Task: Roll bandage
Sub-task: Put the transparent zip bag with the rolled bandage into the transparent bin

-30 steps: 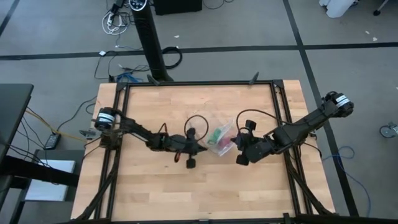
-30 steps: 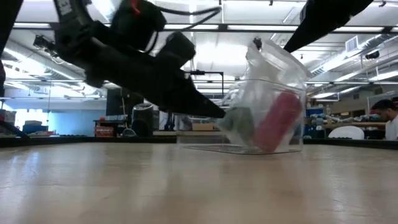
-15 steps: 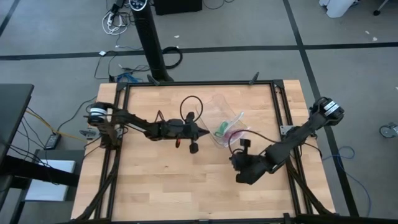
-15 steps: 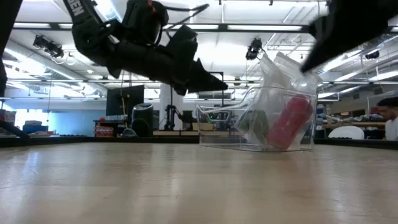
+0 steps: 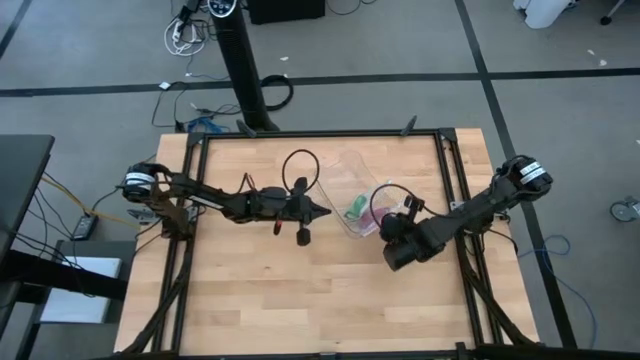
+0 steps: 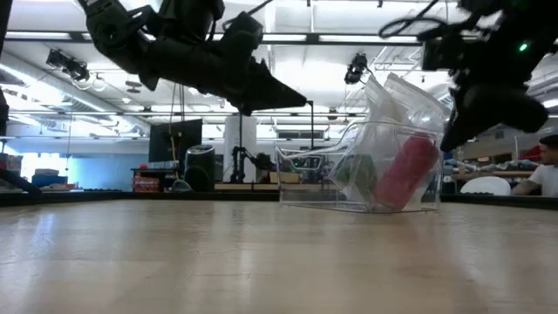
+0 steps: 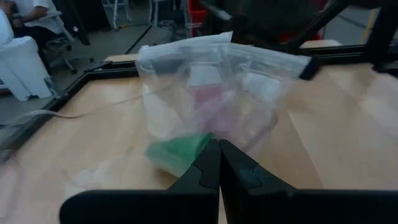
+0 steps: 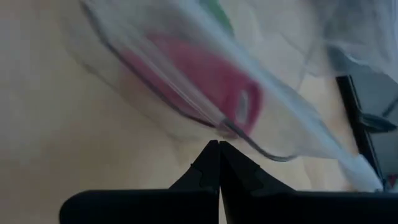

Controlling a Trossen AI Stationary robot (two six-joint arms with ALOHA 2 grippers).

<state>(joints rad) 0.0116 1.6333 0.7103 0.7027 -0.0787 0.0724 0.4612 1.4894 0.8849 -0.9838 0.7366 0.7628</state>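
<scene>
Two arms flank a clear plastic bag (image 5: 358, 195) near the bench's (image 5: 250, 300) middle, toward its far edge. From above, the left gripper (image 5: 322, 211), jaws together, has pulled back from the bag and holds nothing; the right gripper (image 5: 392, 228) has swung in beside the bag, jaws also together. So the bandage (image 5: 353, 211) remains bagged and unrolled.

The low view adds that both grippers hang clear of the bench. The left wrist view shows the bandage lying at the bag's bottom. The right wrist view shows a pink item (image 8: 205, 81) beside it.

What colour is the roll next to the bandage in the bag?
Pink roll, clearest in the right wrist view.
</scene>
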